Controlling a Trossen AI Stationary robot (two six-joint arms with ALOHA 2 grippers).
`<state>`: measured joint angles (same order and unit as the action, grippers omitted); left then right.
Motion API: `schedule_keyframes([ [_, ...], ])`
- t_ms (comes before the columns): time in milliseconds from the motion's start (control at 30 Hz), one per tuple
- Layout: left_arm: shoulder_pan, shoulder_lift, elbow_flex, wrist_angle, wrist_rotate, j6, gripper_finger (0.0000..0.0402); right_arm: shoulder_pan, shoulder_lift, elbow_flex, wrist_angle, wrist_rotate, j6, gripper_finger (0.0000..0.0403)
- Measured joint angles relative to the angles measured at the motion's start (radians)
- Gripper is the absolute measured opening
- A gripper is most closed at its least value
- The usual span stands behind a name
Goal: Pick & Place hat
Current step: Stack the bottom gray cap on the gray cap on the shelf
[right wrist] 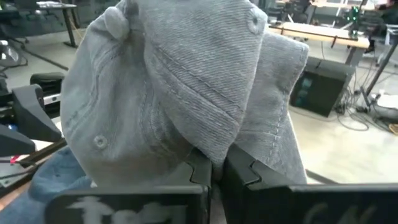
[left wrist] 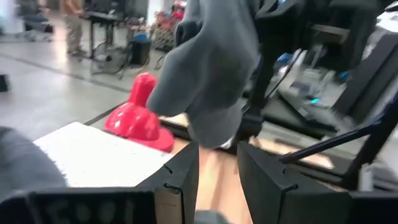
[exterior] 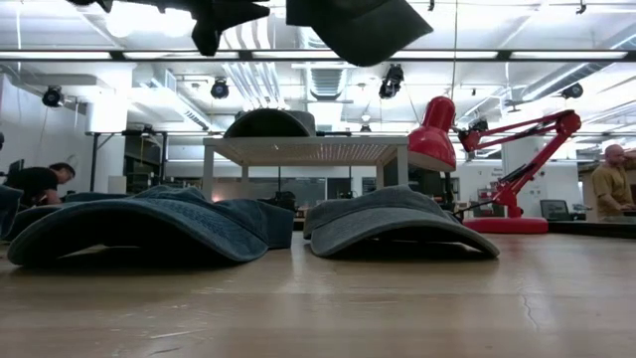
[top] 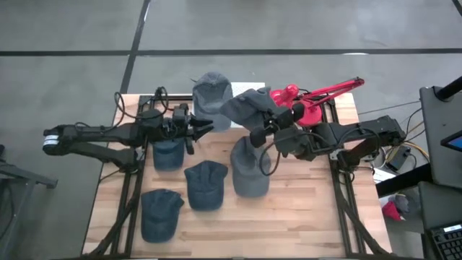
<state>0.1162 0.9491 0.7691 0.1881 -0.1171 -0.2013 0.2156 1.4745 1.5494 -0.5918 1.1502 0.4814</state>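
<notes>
My right gripper point(top: 258, 134) is shut on a grey cap point(top: 249, 107) and holds it high above the middle of the table; the low view shows this cap point(exterior: 360, 28) at the top, well off the wood. My left gripper point(top: 204, 128) hovers open just left of it, and in its wrist view the fingers point(left wrist: 217, 180) point at the held cap point(left wrist: 211, 68) without touching. A second grey cap point(top: 211, 92) rests on a white raised platform point(top: 237, 89) at the far edge. Several blue and grey caps point(top: 206, 185) lie flat on the table. My right gripper pinches a bunched fold of the grey cap's crown cloth point(right wrist: 214, 149) between its two shut fingers point(right wrist: 242, 174), coming from the table's right. The cap is lifted clear of the table and crumpled, with several layers folded over in front of the fingers.
A red desk lamp point(top: 312, 101) stands at the far right, close behind the right arm. Caps lie under and near both grippers: point(top: 167, 153), point(top: 250, 167), point(top: 160, 214). Bare wood shows at the near right point(top: 303, 217). People point(exterior: 36, 183) stand in the room beyond.
</notes>
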Motion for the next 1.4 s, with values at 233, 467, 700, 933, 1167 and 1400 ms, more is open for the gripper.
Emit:
schedule_keyframes([
  [233, -0.017, 0.026, 0.138, -0.238, -0.118, 0.002, 0.0112, -0.035, -0.002, 0.000, 0.073, -0.094, -0.049, 0.0008],
  [467, -0.017, 0.049, 0.145, -0.251, -0.139, -0.014, 0.0112, -0.075, 0.002, 0.000, 0.112, -0.165, -0.049, 0.0008],
  [700, -0.017, 0.050, 0.144, -0.250, -0.132, -0.015, 0.0113, -0.107, 0.003, -0.001, 0.128, -0.191, -0.049, 0.0008],
  [933, -0.017, 0.050, 0.143, -0.249, -0.111, -0.075, 0.0152, -0.109, 0.003, -0.004, 0.204, -0.257, -0.101, 0.0008],
  [1167, -0.017, 0.050, 0.143, -0.234, -0.111, -0.088, 0.0226, -0.113, 0.003, -0.009, 0.282, -0.272, -0.162, 0.0008],
  [1400, -0.017, 0.050, 0.143, -0.146, -0.086, -0.081, 0.0252, -0.126, 0.003, -0.012, 0.297, -0.328, -0.162, 0.0008],
])
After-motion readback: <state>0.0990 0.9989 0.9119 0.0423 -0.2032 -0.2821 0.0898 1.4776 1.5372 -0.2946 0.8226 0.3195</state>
